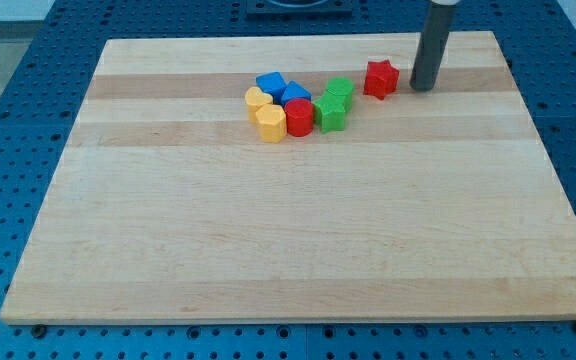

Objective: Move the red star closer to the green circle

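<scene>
One board: wooden board (298, 230) — blocks clustered near the view's top.
Green circle (340, 90): left of the red star (380, 78), near.
My tip (423, 87): no jaws — a plain rod, just right of the star; push goes left.

A straight dark grey rod (lighter collar at the top edge), smooth and round, my tip (423, 88) blunt.

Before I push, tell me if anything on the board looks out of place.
Only the red star: it sits alone toward the view's right of the cluster, apart from the green blocks. My tip rests just to its right, not touching. Nothing looks tipped, stacked or damaged.
</scene>
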Robot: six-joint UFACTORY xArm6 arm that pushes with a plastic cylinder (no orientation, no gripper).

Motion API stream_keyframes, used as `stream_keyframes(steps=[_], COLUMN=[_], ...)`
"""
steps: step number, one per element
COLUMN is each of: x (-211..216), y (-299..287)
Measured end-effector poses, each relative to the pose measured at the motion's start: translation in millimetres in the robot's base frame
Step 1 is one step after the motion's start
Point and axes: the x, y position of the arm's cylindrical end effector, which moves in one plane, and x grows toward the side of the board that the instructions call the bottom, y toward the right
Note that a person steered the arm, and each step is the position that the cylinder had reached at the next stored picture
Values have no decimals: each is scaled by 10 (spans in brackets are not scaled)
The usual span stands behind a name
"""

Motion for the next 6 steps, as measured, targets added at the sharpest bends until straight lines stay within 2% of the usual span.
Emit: stream_keyframes(steps=[4, 6], x=[-141, -382], y=[-778, -474])
